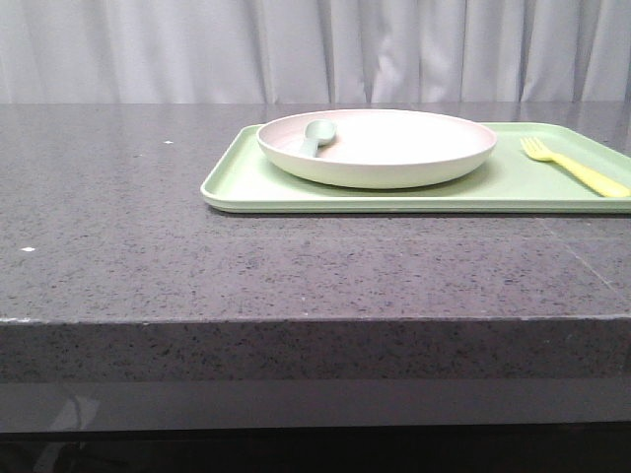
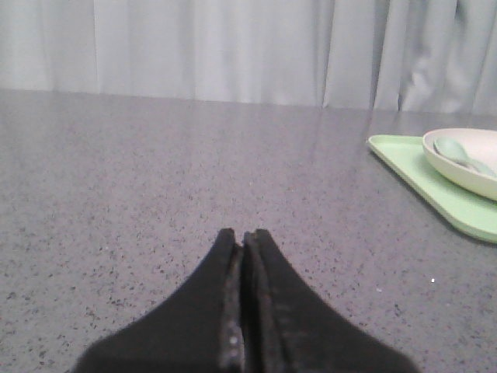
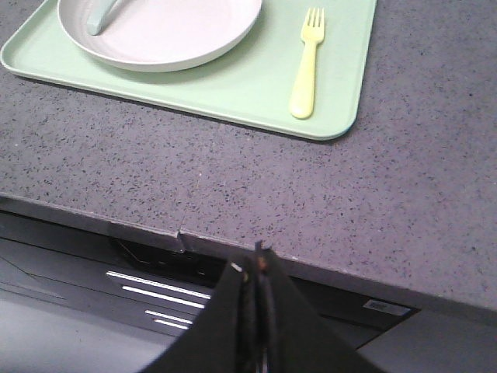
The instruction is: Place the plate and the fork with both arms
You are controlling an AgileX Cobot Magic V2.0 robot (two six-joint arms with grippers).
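Observation:
The pinkish-cream plate [image 1: 394, 146] sits on the light green tray [image 1: 246, 182], with a grey-green spoon [image 1: 317, 135] lying in it. The pale yellow fork [image 1: 577, 168] lies on the tray to the right of the plate. In the right wrist view the plate [image 3: 163, 31] and fork [image 3: 307, 66] lie far ahead of my right gripper [image 3: 255, 266], which is shut and empty, off the table's front edge. My left gripper [image 2: 243, 237] is shut and empty, low over bare table well left of the tray [image 2: 435, 194] and plate [image 2: 466, 167]. Neither gripper shows in the front view.
The grey speckled table [image 1: 148, 227] has its front edge [image 1: 315, 320] near the camera. A grey curtain [image 1: 315, 49] hangs behind the table. The tray's right end runs out of the front view.

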